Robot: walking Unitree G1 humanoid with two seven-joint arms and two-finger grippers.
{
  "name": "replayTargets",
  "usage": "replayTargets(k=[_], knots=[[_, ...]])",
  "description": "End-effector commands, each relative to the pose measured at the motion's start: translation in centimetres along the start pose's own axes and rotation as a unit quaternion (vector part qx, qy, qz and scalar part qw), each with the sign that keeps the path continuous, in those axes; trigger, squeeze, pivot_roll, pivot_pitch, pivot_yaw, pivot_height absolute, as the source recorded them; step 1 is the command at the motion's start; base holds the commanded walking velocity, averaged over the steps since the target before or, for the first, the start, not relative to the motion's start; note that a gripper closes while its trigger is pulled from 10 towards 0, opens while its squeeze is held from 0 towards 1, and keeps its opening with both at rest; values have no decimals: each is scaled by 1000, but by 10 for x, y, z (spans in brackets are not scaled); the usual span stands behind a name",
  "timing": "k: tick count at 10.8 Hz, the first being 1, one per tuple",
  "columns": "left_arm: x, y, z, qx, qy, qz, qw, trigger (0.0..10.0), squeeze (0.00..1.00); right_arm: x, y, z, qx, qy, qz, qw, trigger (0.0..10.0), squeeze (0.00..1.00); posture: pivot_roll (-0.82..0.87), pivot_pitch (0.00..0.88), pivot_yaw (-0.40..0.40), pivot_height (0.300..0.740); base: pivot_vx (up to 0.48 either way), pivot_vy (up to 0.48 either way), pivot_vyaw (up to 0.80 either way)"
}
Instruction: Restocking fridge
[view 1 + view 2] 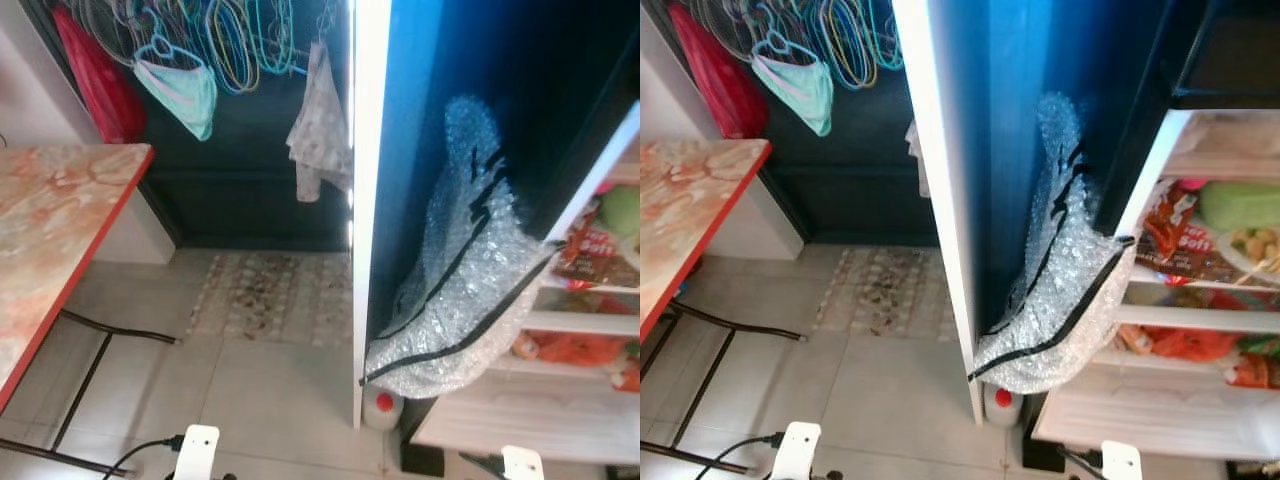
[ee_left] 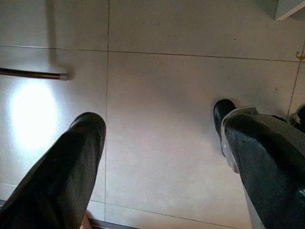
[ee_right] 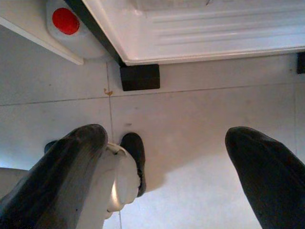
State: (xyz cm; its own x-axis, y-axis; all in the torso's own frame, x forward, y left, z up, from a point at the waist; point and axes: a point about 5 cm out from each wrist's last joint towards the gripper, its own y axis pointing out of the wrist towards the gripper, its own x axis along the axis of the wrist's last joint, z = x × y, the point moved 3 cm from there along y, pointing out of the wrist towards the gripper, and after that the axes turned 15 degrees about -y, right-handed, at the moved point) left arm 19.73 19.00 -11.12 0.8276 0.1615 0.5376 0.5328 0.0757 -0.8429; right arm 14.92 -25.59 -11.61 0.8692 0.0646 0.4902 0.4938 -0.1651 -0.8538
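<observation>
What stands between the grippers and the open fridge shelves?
Nothing solid blocks the shelves. A bubble-wrap sheet drapes from the fridge's left edge toward them, beside the open door. Both the left gripper and the right gripper hang open over the floor tiles, holding nothing.

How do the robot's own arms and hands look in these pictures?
Each hand has two long, rounded black fingers with a dull sheen: the left hand and the right hand. In the eye views, a white, rounded-rectangular part marks each arm at the bottom edge, the left arm and the right arm. A black cable runs to the left one.
</observation>
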Motion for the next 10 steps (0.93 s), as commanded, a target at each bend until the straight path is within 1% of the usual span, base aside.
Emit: replayTargets(k=[1, 5, 7, 8, 10], knots=[[-8, -1, 6, 9, 6, 13, 1000, 10000, 0, -7, -1, 3, 5, 1, 9, 1000, 10000, 0, -101, 9, 98, 740, 0, 0, 0], [-14, -2, 4, 10, -2, 16, 1000, 10000, 0, -5, -1, 3, 4, 11, 5, 1000, 10000, 0, -95, 45, 94, 740, 0, 406, 0], [-10, -1, 4, 10, -3, 12, 1000, 10000, 0, -4, -1, 2, 5, 12, 3, 1000, 10000, 0, -97, 52, 80, 740, 0, 405, 0], [-6, 0, -4, 5, -5, 6, 1000, 10000, 0, -4, -1, 0, 3, 8, 4, 1000, 10000, 0, -93, 53, 68, 740, 0, 405, 0], [-7, 0, -8, 1, -6, 6, 1000, 10000, 0, -5, -1, -3, -1, 5, 4, 1000, 10000, 0, -93, 54, 64, 740, 0, 405, 0]])
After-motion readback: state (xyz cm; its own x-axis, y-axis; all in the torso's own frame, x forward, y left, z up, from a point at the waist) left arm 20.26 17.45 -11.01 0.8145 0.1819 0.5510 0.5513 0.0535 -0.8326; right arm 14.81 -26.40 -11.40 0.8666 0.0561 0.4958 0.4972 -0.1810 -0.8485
